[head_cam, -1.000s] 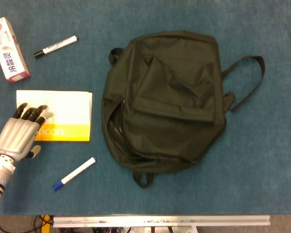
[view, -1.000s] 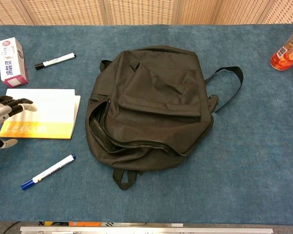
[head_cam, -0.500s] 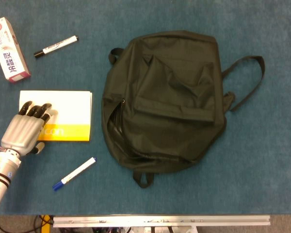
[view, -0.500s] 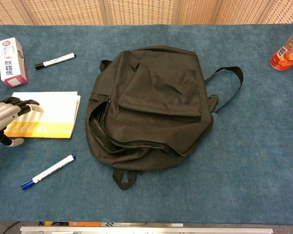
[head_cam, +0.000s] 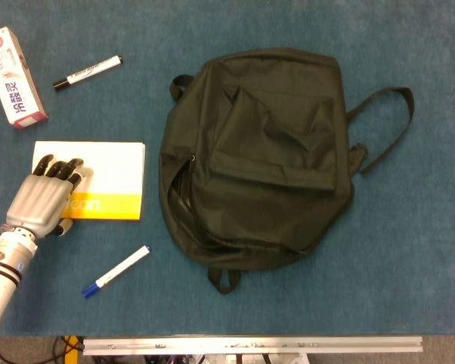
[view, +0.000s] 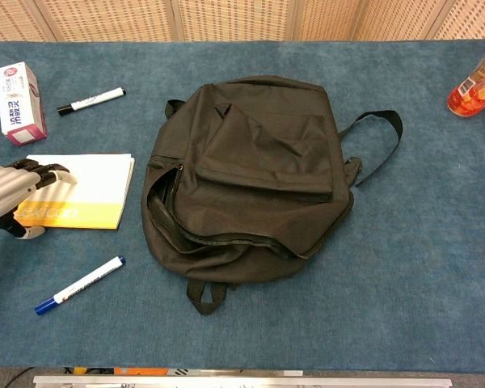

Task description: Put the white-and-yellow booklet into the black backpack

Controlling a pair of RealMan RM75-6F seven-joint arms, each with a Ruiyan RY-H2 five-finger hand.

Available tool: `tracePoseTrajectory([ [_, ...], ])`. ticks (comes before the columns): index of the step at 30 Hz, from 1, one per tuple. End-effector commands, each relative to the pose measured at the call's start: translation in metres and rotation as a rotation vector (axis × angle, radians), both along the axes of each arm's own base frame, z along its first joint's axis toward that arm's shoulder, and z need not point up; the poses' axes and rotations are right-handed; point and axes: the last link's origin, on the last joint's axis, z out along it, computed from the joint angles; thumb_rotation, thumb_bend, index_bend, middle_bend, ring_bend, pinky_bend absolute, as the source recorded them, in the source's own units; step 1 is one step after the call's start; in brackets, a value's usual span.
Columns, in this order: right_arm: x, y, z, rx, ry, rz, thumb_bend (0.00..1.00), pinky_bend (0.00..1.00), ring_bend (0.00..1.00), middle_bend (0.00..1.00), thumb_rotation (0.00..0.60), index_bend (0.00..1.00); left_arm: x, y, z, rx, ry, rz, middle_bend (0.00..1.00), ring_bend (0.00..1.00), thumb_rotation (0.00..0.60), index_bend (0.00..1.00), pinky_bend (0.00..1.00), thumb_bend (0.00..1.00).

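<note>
Resting my left hand [head_cam: 42, 199], fingers bent down and thumb apart, on the white-and-yellow booklet [head_cam: 106, 182], left of the black fabric backpack [head_cam: 258, 155]; I grip nothing.

A white-and-yellow booklet [head_cam: 110, 182] lies flat on the blue bench, left of centre. Its cover is white across the upper part with a yellow band along the lower edge carrying pale lettering. Its left end is partly hidden. Just to its right, close but not touching, a black backpack [head_cam: 265, 152] lies flat with its front pocket facing up. Its main zipper gapes open along the lower left side, toward the booklet. One strap loops out to the right.
</note>
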Motion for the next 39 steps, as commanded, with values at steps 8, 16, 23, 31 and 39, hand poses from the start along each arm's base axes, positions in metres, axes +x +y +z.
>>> tracePoseTrajectory([
  [8, -0.001, 0.001, 0.0, -0.004, -0.002, -0.002, 0.17, 0.19, 0.19, 0.32, 0.6, 0.21, 0.0, 0.004, -0.002, 0.027, -0.031, 0.014, 0.14, 0.13, 0.6, 0.17, 0.03, 0.25],
  [16, -0.001, 0.002, 0.0, -0.006, -0.001, -0.005, 0.17, 0.19, 0.19, 0.32, 0.6, 0.21, 0.0, 0.008, -0.005, 0.06, -0.066, 0.02, 0.17, 0.16, 0.6, 0.19, 0.04, 0.33],
  [23, 0.0, 0.002, 0.0, -0.006, -0.003, -0.004, 0.17, 0.21, 0.19, 0.32, 0.6, 0.21, 0.001, 0.016, -0.007, 0.113, -0.14, 0.022, 0.25, 0.24, 0.6, 0.25, 0.1, 0.4],
  [31, -0.001, 0.002, 0.0, -0.007, -0.001, -0.009, 0.17, 0.21, 0.19, 0.32, 0.6, 0.21, 0.004, 0.028, -0.008, 0.16, -0.178, -0.001, 0.32, 0.31, 0.6, 0.34, 0.15, 0.41],
  [39, -0.003, 0.002, 0.0, -0.008, -0.001, -0.018, 0.17, 0.21, 0.19, 0.32, 0.6, 0.21, 0.006, 0.035, -0.01, 0.208, -0.215, -0.016, 0.37, 0.36, 0.6, 0.43, 0.2, 0.42],
])
